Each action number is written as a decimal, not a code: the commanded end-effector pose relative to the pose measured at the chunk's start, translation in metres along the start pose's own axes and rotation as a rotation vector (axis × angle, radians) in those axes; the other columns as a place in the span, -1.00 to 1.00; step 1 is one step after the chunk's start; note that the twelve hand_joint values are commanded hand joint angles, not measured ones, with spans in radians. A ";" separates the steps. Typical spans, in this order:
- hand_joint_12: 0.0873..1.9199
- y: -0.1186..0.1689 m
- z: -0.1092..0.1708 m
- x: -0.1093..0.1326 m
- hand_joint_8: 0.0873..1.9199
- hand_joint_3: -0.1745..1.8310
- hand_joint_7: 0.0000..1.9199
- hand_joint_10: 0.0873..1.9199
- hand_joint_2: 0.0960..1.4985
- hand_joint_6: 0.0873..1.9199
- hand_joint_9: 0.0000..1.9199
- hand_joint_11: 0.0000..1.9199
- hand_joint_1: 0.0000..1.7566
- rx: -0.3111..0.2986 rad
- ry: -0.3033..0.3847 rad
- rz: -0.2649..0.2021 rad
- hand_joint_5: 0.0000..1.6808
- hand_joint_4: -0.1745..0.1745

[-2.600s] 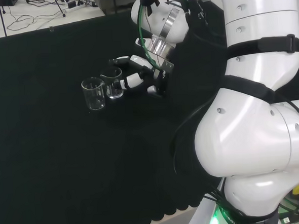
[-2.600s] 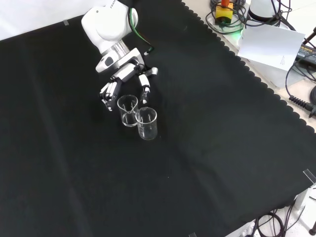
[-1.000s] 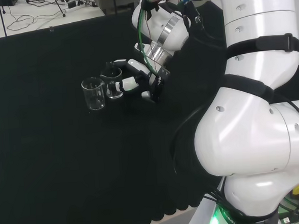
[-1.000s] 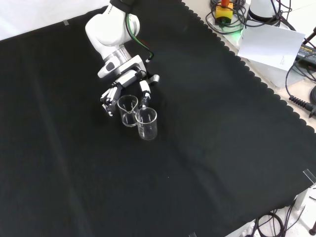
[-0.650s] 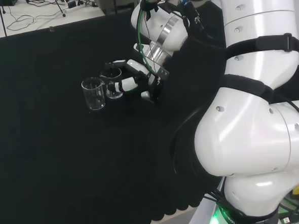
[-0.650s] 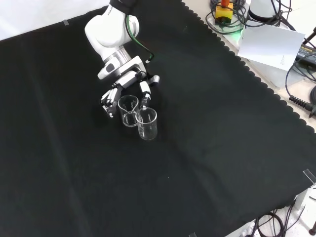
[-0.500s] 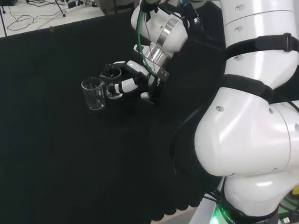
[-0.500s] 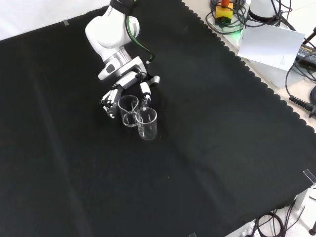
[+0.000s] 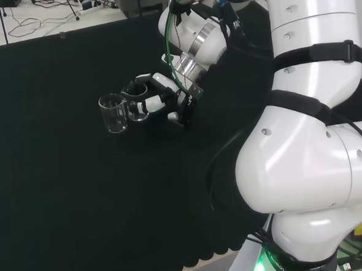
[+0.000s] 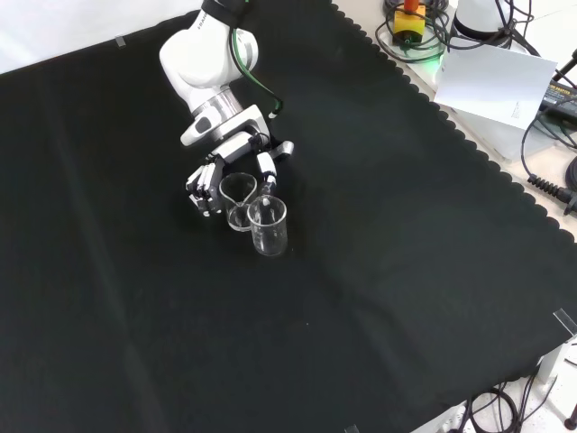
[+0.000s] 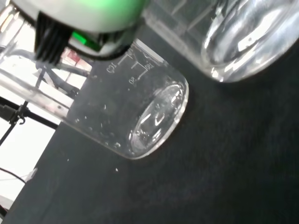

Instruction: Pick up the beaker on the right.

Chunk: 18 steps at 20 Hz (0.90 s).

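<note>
Nearest beaker: in the front view a clear glass beaker (image 10: 269, 225) stands upright on the black cloth of the table (image 10: 379, 271), nearest the camera; in the head view it is the left one (image 9: 112, 113), standing free of the fingers.
Beaker on the right: the second clear beaker (image 10: 236, 195) stands just behind the first in the front view and touches it or nearly so; in the head view it is the right one (image 9: 135, 96), close against the robot hand.
Robot hand: the robot hand (image 10: 236, 166) comes down from the top of the front view; its fingers (image 10: 204, 189) curl along one side of the farther beaker and the thumb (image 10: 268, 170) lies on the other side, so the beaker sits between them. Whether they press the glass cannot be told. In the head view the robot hand (image 9: 166, 99) reaches in from the right.
Arm: a white link with a grey metal ring (image 10: 209, 65) stands above the robot hand in the front view; in the head view the big white links (image 9: 316, 133) stand at the right.
Count: two beakers, one robot hand.
Views differ: the front view shows the fingers either side of the farther beaker; the head view shows the two beakers side by side; the wrist view shows both close up, one with printed marks on its wall and a round base (image 11: 140, 116), the other cut off at the picture's edge (image 11: 243, 37).
Hard to make out: the far beaker's wall is partly hidden behind the fingers; whether either beaker holds liquid cannot be told.
</note>
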State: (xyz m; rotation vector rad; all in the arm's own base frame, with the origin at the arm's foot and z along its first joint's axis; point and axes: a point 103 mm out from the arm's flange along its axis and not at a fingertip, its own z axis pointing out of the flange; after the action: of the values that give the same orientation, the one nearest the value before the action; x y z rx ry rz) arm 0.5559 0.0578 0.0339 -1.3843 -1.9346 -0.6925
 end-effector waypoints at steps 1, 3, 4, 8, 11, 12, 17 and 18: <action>0.34 0.000 -0.010 0.008 -0.37 -0.18 0.03 -0.52 -0.19 -0.27 -0.08 -0.59 0.26 -0.111 -0.062 0.033 0.41 0.72; 0.25 0.001 -0.016 0.011 -0.45 -0.13 0.32 -0.56 -0.26 -0.42 0.16 -0.36 0.31 -0.133 -0.079 0.043 0.55 0.55; 0.20 0.002 -0.020 0.012 -0.57 -0.09 0.44 -0.60 -0.31 -0.44 0.25 -0.27 0.38 -0.138 -0.094 0.041 0.57 0.39; 0.05 0.004 -0.038 0.018 -0.93 -0.14 0.63 -0.78 -0.31 -0.64 0.45 -0.06 0.50 -0.124 -0.159 0.022 0.67 -0.63; 0.00 0.001 -0.055 0.020 -0.97 -0.22 0.63 -0.85 -0.26 -0.79 0.50 -0.01 0.51 -0.123 -0.193 0.019 0.73 -0.96; -0.01 0.000 -0.061 0.020 -0.98 -0.22 0.63 -0.86 -0.26 -0.81 0.50 0.00 0.51 -0.121 -0.207 0.020 0.74 -0.99; -0.01 -0.008 -0.085 0.024 -0.99 -0.23 0.63 -0.87 -0.25 -0.83 0.51 0.01 0.51 -0.110 -0.279 0.015 0.75 -1.00; -0.01 -0.010 -0.089 0.025 -0.99 -0.23 0.63 -0.87 -0.25 -0.83 0.51 0.01 0.51 -0.106 -0.289 0.014 0.75 -1.00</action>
State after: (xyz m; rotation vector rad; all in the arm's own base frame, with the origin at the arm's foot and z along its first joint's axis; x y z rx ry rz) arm 0.5644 0.0210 0.0973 -1.6028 -2.0865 -0.6839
